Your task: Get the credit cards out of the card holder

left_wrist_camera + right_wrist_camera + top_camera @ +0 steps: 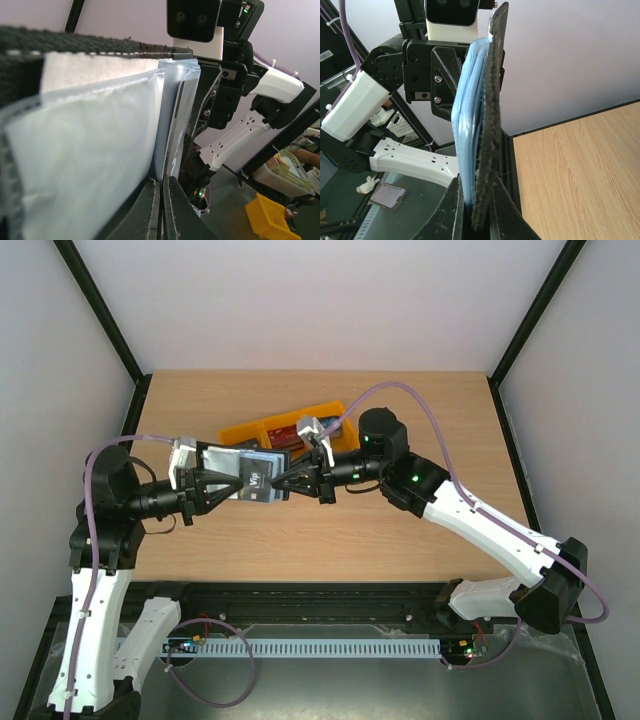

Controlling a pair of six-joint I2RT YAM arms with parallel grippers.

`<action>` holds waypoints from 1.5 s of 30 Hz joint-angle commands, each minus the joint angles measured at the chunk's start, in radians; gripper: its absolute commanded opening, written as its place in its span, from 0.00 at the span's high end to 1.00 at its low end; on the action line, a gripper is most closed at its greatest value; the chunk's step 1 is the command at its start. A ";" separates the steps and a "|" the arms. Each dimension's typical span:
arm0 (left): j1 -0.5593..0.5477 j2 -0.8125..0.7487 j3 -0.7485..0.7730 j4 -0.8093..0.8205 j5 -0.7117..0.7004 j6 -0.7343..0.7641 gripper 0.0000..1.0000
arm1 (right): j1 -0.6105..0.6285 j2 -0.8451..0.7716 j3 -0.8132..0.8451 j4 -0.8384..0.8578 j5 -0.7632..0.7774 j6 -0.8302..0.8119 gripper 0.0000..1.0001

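The black card holder [222,460] hangs open above the table, between my two grippers. My left gripper [243,484] comes from the left and is shut on the edge of a dark grey credit card in the holder. In the left wrist view the card holder [90,165] fills the left, and the dark grey credit card [176,125] runs down its blue-grey pocket to the left gripper [162,200]. From above, that credit card [263,480] shows white lettering. My right gripper [277,481] is shut on the opposite edge of the holder. In the right wrist view the right gripper [475,210] pinches the card holder [492,100], black cover and blue pockets together.
A yellow bin [330,412] lies on the wooden table [400,530] just behind the grippers, with dark and red cards in it. Off the table, the left wrist view shows another yellow bin [270,220] and a white basket [287,172].
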 commanded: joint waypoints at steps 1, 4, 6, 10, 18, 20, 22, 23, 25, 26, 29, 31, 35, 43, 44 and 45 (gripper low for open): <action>0.010 0.000 0.038 -0.044 -0.015 0.047 0.98 | -0.019 -0.037 -0.006 0.004 -0.010 -0.035 0.98; 0.013 -0.003 0.045 -0.061 -0.060 0.068 0.98 | -0.068 -0.053 -0.044 0.033 -0.020 -0.006 0.98; 0.014 -0.004 0.048 -0.060 -0.076 0.068 0.98 | -0.091 -0.059 -0.060 0.049 -0.029 0.014 0.98; 0.015 -0.004 0.053 -0.074 -0.098 0.086 0.98 | -0.106 -0.070 -0.068 0.046 -0.026 0.012 0.98; 0.021 -0.004 0.069 -0.087 -0.134 0.101 0.98 | -0.149 -0.068 -0.081 0.041 -0.005 0.038 0.98; 0.023 -0.002 0.083 -0.099 -0.183 0.111 0.98 | -0.177 -0.067 -0.090 0.034 0.024 0.072 0.98; 0.027 0.000 0.097 -0.114 -0.265 0.131 0.98 | -0.214 -0.068 -0.098 0.003 0.061 0.106 0.98; 0.029 0.000 0.101 -0.122 -0.328 0.148 0.98 | -0.229 -0.068 -0.108 -0.032 0.080 0.121 0.98; 0.035 -0.006 0.094 -0.155 -0.485 0.191 0.98 | -0.246 -0.069 -0.126 -0.109 0.140 0.145 0.98; 0.037 -0.011 0.082 -0.167 -0.564 0.214 0.98 | -0.246 -0.066 -0.135 -0.161 0.182 0.149 0.98; 0.037 -0.029 0.023 -0.198 -0.724 0.259 0.98 | -0.246 -0.036 -0.190 -0.237 0.195 0.190 0.98; 0.037 -0.031 0.022 -0.201 -0.732 0.274 0.98 | -0.246 -0.013 -0.243 -0.241 0.166 0.220 0.98; 0.035 -0.039 0.017 -0.195 -0.596 0.289 0.98 | -0.243 0.059 -0.352 -0.246 0.091 0.233 0.98; 0.030 -0.039 -0.034 -0.122 -0.316 0.187 0.98 | -0.224 0.196 -0.488 -0.282 0.074 0.177 0.98; 0.030 -0.037 -0.033 -0.118 -0.324 0.171 0.98 | -0.225 0.198 -0.492 -0.312 0.108 0.167 0.98; 0.030 -0.035 -0.026 -0.123 -0.336 0.171 0.98 | -0.225 0.195 -0.497 -0.338 0.148 0.166 0.98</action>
